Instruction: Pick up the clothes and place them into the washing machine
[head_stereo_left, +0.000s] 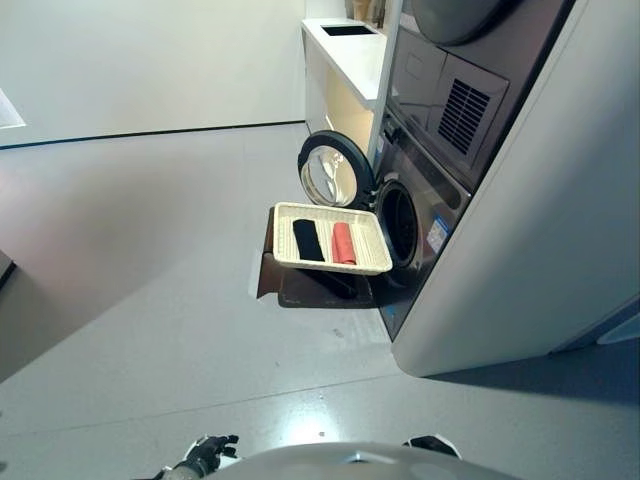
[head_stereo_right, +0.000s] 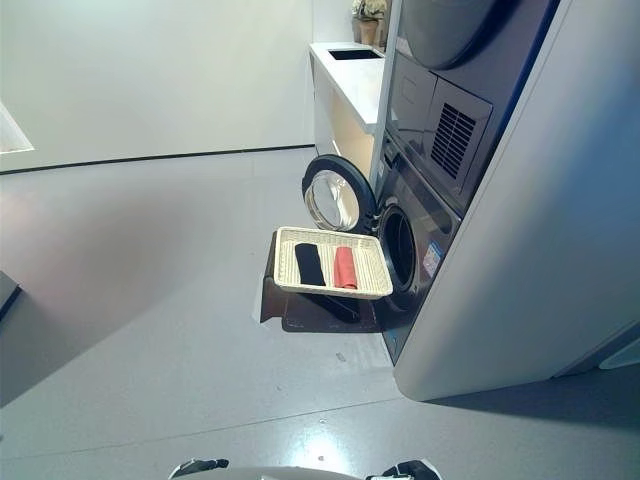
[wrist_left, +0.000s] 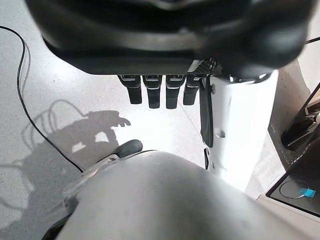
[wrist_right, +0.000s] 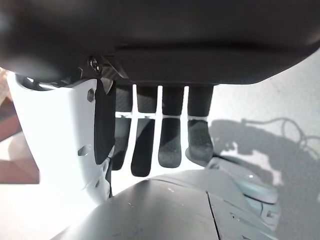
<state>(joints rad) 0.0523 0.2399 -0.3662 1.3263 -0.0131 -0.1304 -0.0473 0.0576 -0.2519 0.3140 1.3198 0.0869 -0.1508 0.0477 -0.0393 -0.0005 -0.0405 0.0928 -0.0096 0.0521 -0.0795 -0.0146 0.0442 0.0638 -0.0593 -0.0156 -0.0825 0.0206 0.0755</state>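
Note:
A shallow wicker basket (head_stereo_left: 284, 238) rests on a low dark brown box (head_stereo_left: 300, 288) beside the washing machine (head_stereo_left: 420, 215). A folded black cloth (head_stereo_left: 308, 240) and a folded red cloth (head_stereo_left: 343, 243) lie side by side in it. The machine's round door (head_stereo_left: 333, 170) stands open, and the dark drum opening (head_stereo_left: 400, 222) faces the basket. My left hand (head_stereo_left: 207, 452) hangs low at the bottom of the eye view, far from the basket; its fingers (wrist_left: 152, 92) are straight and hold nothing. My right hand (wrist_right: 165, 135) also hangs down, fingers straight and empty.
A white counter (head_stereo_left: 355, 50) with a dark sink stands behind the machine. A second appliance (head_stereo_left: 460, 100) is stacked above the washer. Grey floor (head_stereo_left: 150, 260) stretches wide to the left of the basket, up to a white wall.

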